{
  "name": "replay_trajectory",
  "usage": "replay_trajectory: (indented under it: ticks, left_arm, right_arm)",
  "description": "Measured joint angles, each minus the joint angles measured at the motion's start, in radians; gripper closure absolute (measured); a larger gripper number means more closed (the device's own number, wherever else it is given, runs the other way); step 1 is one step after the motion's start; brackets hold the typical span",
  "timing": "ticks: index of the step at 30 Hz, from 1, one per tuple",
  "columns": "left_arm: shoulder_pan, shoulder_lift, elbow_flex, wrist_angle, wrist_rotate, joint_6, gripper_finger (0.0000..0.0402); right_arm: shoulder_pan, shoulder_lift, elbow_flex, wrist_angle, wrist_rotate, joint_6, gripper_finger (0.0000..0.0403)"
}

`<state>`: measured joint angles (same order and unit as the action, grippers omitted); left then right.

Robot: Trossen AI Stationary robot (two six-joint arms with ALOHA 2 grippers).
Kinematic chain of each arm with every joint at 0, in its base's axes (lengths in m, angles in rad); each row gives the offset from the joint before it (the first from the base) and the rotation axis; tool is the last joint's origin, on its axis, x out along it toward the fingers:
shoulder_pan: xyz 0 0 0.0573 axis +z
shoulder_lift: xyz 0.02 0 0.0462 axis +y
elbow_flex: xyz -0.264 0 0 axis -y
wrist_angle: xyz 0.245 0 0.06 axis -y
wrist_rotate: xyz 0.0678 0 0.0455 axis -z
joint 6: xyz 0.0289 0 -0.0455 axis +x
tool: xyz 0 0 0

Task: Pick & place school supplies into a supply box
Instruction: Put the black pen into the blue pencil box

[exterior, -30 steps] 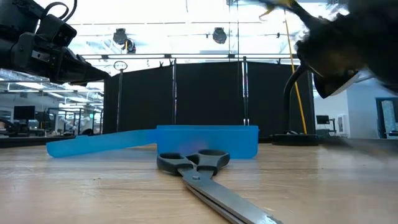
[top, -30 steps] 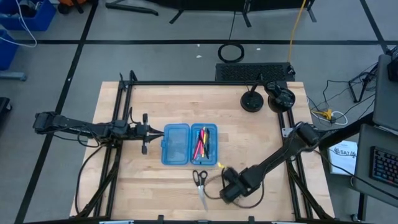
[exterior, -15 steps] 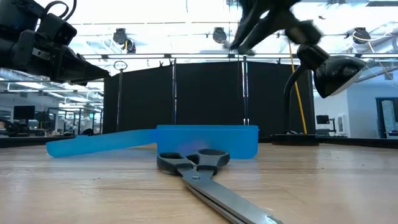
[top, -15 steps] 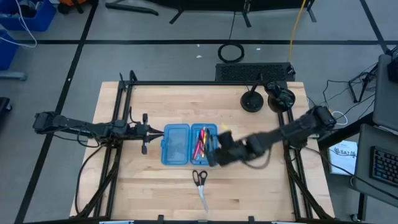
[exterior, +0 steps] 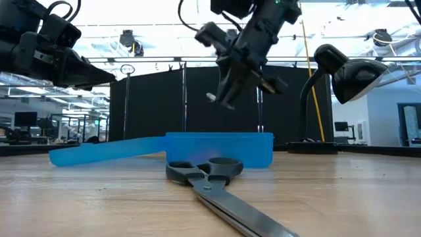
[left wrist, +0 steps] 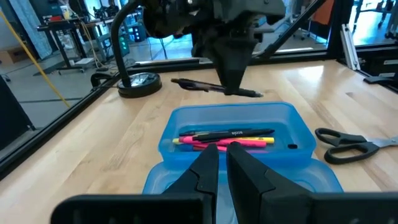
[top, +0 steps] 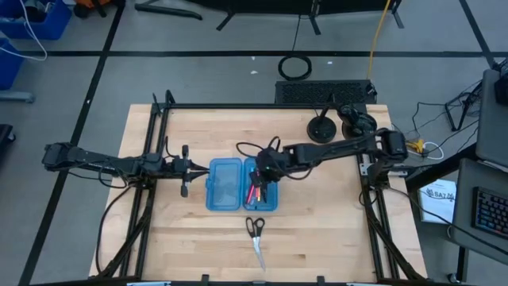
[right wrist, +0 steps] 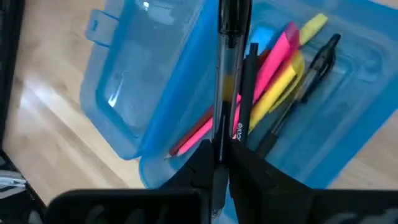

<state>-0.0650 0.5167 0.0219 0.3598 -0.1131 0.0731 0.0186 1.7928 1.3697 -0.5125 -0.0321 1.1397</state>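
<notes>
Currently the right gripper [top: 266, 169] is hovering at the frame's centre, fingers clamped on a clear pen [right wrist: 227, 74] lengthwise above the supply box [top: 241, 184], likely so it drops flat, while the left gripper [top: 190, 167], fingers nearly together, is waiting left of it

**A robotics lab in a large open hall**

The wooden table [top: 317, 230] sits inside a black metal frame [top: 262, 106] on a grey floor crossed by black tape lines [top: 198, 54], seen across the top of the high view. Loose cables [top: 295, 66] coil on that floor at upper centre, and a keyboard [top: 492, 214] shows at the right edge. In the low view a black curtain [exterior: 197, 105] hangs behind the table, with bright ceiling lights above and, at far left, rows of workbenches with monitors [exterior: 26, 122]. A black desk lamp [exterior: 345, 79] stands at the right of that view
</notes>
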Motion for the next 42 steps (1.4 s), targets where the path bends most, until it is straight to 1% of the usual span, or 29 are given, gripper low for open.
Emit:
replay_trajectory:
  ticks: [3,7,10,15,20,27,29,31,37,42]
  left_arm:
    - [0.000,0.000,0.000,0.000,0.000,0.000,0.0364]
    - [0.000,0.000,0.000,0.001,0.000,0.005,0.0364]
    - [0.000,0.000,0.000,0.001,0.000,0.008,0.0364]
    - [0.000,0.000,0.000,0.014,0.001,0.003,0.0364]
    - [0.000,0.000,0.000,0.013,0.004,0.002,0.0364]
    - [-0.001,0.000,0.000,0.012,0.010,-0.004,0.0364]
    - [-0.001,0.000,0.000,0.011,0.010,-0.004,0.0364]
    - [-0.001,0.000,0.000,0.011,0.010,-0.004,0.0364]
    - [-0.001,0.000,0.000,0.011,0.011,-0.009,0.0364]
    - [-0.001,0.000,0.000,0.011,0.011,-0.019,0.0364]
  right_arm:
    - [-0.007,0.021,0.002,-0.034,-0.025,0.021,0.0383]
    - [-0.012,0.067,0.000,-0.077,-0.032,0.063,0.0383]
    - [-0.017,0.081,0.000,-0.067,-0.047,0.074,0.0383]
    - [-0.027,0.122,0.001,-0.071,-0.047,0.075,0.0383]
    - [-0.031,0.154,0.002,-0.066,-0.049,0.109,0.0383]
    - [-0.031,0.159,0.002,-0.070,-0.052,0.140,0.0383]
    - [-0.031,0.159,0.002,-0.072,-0.070,0.157,0.0383]
    - [-0.031,0.159,0.002,-0.066,-0.077,0.156,0.0374]
    - [-0.031,0.159,0.002,-0.068,-0.078,0.162,0.0323]
    - [-0.031,0.159,0.002,-0.068,-0.077,0.166,0.0313]
